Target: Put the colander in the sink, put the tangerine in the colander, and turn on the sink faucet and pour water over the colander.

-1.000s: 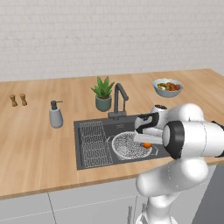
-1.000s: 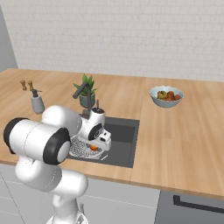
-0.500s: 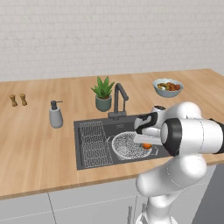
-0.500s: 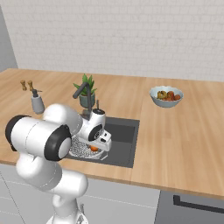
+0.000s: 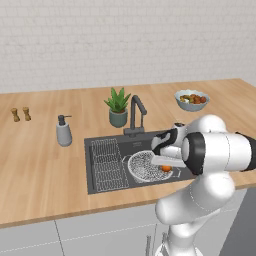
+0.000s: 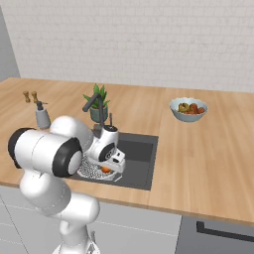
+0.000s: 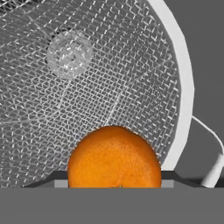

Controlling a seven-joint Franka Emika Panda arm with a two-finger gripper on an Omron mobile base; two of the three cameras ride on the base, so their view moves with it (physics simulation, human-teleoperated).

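Tangerine, small bright orange ball, pinched in my gripper over the silver wire-mesh colander, near its right rim, inside the dark grey sink, arm bent low.

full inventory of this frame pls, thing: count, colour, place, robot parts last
sink: 1, dark grey, set in the wooden counter
wire rack: 1, grey, left part of the sink
colander: 1, silver mesh, in the sink right of the rack
tangerine: 1, orange, over the colander's mesh, between the fingertips
sink faucet: 1, dark grey, behind the sink
potted plant: 1, green in a grey-green pot, left of the faucet
soap dispenser: 1, grey with black pump, left of the sink
fruit bowl: 1, blue-grey, mixed fruit, back right of the counter
shakers: 2, brown, far left
end effector: 1, white and dark, low over the colander, shut on the tangerine
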